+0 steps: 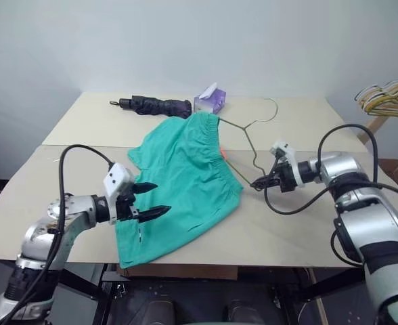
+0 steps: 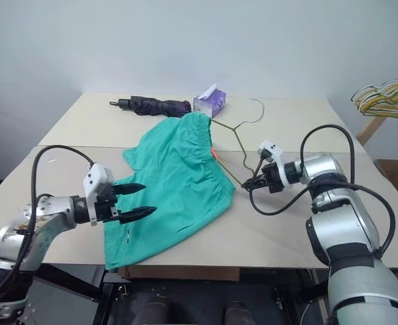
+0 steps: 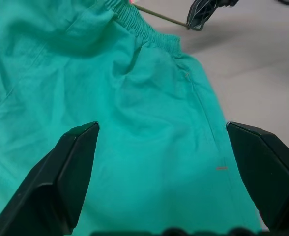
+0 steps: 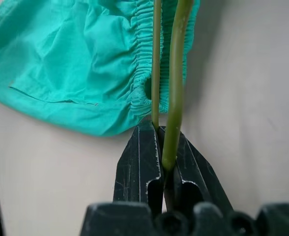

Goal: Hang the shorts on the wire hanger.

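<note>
Tabletop (image 1: pixel 300 230): two pale beige tables set end to end, the seam running across below the far one.

Shorts (image 1: pixel 185 183): teal-green, spread over the middle of the near table, gathered waistband toward the far and right side, leg hems reaching the near edge. The waistband's far end rises off the surface where the wire passes into it.

Wire hanger (image 1: pixel 255 157): thin grey-tan wire, hook toward the far edge of the far table, one arm running into the waistband, the other coming down toward the right side of the near table.

Right gripper (image 1: pixel 260 182): just off the right-hand end of the waistband, fingers closed tight on the hanger's corner; in the right wrist view two wire strands enter between the fingers (image 4: pixel 139 162), waistband right behind them.

Left gripper (image 1: pixel 153 200): jaws spread wide, holding nothing, hanging over the near-left part of the shorts, cloth beneath both fingers (image 3: pixel 71 172).

Folded dark umbrella (image 1: pixel 155 105) and purple tissue pack (image 1: pixel 210 100): far table, near its far edge.
</note>
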`<action>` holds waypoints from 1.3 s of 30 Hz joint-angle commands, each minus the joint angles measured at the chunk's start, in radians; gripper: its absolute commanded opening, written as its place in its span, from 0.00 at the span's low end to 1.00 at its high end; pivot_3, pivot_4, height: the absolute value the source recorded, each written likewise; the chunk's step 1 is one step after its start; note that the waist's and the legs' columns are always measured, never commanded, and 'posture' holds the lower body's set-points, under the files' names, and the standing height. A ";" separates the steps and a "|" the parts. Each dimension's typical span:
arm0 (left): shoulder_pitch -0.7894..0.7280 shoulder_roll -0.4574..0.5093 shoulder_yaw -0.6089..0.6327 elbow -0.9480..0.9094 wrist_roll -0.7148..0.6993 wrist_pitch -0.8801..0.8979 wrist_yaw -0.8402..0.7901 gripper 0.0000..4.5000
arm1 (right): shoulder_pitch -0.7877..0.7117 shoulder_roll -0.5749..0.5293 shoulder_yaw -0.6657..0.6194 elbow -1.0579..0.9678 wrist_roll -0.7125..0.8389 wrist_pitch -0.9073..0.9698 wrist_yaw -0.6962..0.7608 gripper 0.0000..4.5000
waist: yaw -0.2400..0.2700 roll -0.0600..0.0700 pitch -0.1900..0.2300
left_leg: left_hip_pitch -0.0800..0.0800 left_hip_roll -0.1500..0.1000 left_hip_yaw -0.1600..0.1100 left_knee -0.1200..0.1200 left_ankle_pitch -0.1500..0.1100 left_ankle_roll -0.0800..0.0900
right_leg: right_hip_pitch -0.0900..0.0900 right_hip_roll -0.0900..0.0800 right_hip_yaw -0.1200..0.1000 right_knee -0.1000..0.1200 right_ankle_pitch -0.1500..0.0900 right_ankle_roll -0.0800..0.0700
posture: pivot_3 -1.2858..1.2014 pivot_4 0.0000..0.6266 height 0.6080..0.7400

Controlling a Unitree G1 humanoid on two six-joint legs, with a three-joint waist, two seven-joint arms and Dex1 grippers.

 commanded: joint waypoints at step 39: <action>-1.141 0.124 -0.767 1.168 0.089 -0.526 -0.597 0.76 | 0.112 0.067 0.084 -0.760 -0.219 0.100 -0.117 0.00 | -0.077 0.000 0.000 | -0.016 0.000 -0.001 0.008 0.000 0.000 | -0.016 0.000 0.001 0.008 -0.002 0.002 | 0.53 0.00 1.00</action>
